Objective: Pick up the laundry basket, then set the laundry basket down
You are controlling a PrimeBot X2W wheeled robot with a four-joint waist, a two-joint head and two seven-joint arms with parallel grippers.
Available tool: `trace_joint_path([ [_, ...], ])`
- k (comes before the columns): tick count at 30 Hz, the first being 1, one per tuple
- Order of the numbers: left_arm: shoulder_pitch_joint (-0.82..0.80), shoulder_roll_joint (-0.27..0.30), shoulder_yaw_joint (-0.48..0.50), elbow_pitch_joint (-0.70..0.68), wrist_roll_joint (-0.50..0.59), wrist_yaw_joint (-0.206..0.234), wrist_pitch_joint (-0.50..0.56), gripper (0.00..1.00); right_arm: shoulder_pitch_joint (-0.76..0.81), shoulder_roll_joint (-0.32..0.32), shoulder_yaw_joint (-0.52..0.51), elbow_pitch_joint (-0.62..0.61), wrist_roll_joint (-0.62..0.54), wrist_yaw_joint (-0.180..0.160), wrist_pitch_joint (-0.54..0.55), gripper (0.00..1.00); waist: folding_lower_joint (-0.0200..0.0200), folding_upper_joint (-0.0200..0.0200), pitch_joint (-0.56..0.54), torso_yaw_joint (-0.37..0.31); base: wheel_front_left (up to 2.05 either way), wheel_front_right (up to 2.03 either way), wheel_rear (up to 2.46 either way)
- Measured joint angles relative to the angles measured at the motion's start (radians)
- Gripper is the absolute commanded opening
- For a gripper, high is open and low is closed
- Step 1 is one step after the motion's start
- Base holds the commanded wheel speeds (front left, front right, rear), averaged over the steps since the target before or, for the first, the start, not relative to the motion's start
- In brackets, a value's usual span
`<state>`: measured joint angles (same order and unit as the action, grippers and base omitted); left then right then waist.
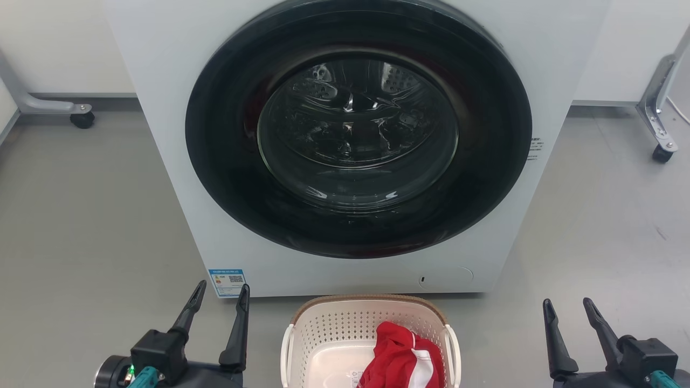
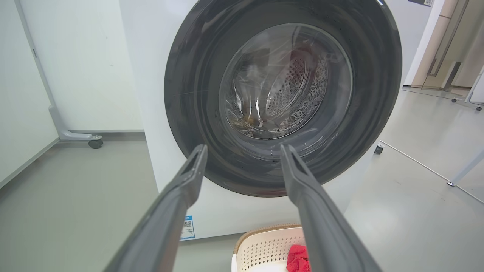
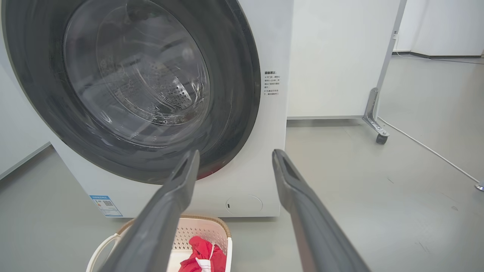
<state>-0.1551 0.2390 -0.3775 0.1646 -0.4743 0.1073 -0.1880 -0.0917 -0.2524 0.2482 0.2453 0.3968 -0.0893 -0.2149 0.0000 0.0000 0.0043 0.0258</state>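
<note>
Both arms are held low and out in front, the wrists level with each other and well apart. The left gripper has its two long dark fingers spread in a narrow V, pointing forward and leaning a little toward the robot's middle, gripping nothing. A small green light glows on its wrist block. The right gripper mirrors it, its fingers parted just as wide and angled inward, equally free. Teal fittings show at both wrists.
</note>
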Motion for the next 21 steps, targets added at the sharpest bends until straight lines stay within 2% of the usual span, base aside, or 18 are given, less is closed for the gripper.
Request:
trace_joint_path([
  [5,0.0,0.005,-0.017,-0.004,0.053,0.015,-0.004,1.0,-0.001,-0.005,0.013,0.001,-0.046,-0.009,-0.017,1.0,0.0,0.0001,0.001,0.001,0.0,0.0,0.0],
  [21,0.011,-0.009,0.006,0.012,0.049,0.016,0.032,1.0,-0.001,-0.005,0.011,0.018,-0.047,-0.009,-0.017,1.0,0.0,0.0,0.005,0.001,0.0,0.0,0.0],
])
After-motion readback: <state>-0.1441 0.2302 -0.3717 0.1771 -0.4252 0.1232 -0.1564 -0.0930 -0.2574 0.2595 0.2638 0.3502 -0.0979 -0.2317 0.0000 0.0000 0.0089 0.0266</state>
